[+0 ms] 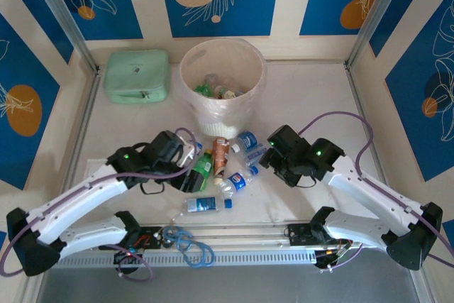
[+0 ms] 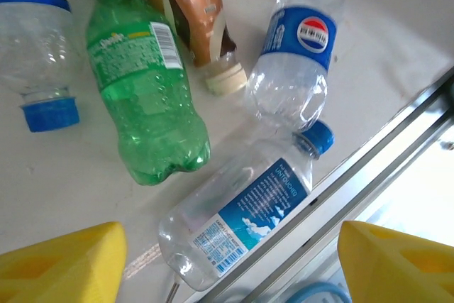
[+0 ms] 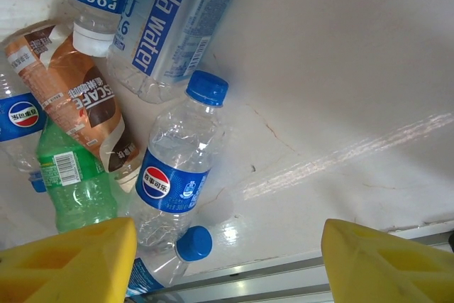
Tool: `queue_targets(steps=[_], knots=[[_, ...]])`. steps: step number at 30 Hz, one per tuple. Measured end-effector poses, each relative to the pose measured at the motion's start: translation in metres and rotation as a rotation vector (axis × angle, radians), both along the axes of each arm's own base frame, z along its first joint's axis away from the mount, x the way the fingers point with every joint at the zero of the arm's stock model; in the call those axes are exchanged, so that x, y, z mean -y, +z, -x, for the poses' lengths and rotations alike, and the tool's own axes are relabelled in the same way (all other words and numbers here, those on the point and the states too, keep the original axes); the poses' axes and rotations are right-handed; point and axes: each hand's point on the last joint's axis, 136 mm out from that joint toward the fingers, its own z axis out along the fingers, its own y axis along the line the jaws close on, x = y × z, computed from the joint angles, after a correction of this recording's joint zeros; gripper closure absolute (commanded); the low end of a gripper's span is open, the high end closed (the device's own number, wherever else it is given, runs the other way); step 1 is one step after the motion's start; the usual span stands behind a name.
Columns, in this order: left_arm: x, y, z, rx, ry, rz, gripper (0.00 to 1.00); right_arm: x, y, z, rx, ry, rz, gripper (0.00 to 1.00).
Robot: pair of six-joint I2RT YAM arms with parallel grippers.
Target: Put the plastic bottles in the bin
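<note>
The plastic bottles (image 1: 223, 164) lie in a loose heap on the desk (image 1: 312, 104), just near of the bin (image 1: 227, 115) — a few more sit inside it. The left fingers (image 2: 64, 264) stand wide and empty above a clear blue-labelled bottle (image 2: 237, 218); the right fingers (image 3: 67, 264) — wide too, holding nothing.

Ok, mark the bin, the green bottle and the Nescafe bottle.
bin (image 1: 234, 115): top external view, front outer wall.
green bottle (image 2: 152, 125): left wrist view, bare body below the label.
Nescafe bottle (image 3: 84, 97): right wrist view, brown label.
</note>
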Motion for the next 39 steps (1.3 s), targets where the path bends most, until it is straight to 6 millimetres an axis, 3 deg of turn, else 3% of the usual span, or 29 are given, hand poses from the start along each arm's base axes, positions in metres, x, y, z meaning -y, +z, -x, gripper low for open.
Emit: queue_targets(steps=[6, 12, 20, 39], knots=[[0.016, -0.024, 0.018, -0.009, -0.161, -0.112, 0.18, 0.003, -0.005, 0.004, -0.014, -0.007, -0.017, 0.30], [0.029, -0.034, 0.026, -0.002, -0.265, -0.170, 0.09, 0.005, -0.007, 0.004, -0.012, -0.021, -0.040, 0.30], [0.039, -0.068, 0.047, -0.046, -0.411, -0.295, 0.00, 0.010, -0.004, 0.006, 0.000, -0.052, -0.088, 0.30], [0.047, -0.107, 0.040, -0.034, -0.481, -0.370, 0.04, 0.014, -0.006, 0.008, -0.005, -0.088, -0.139, 0.30]])
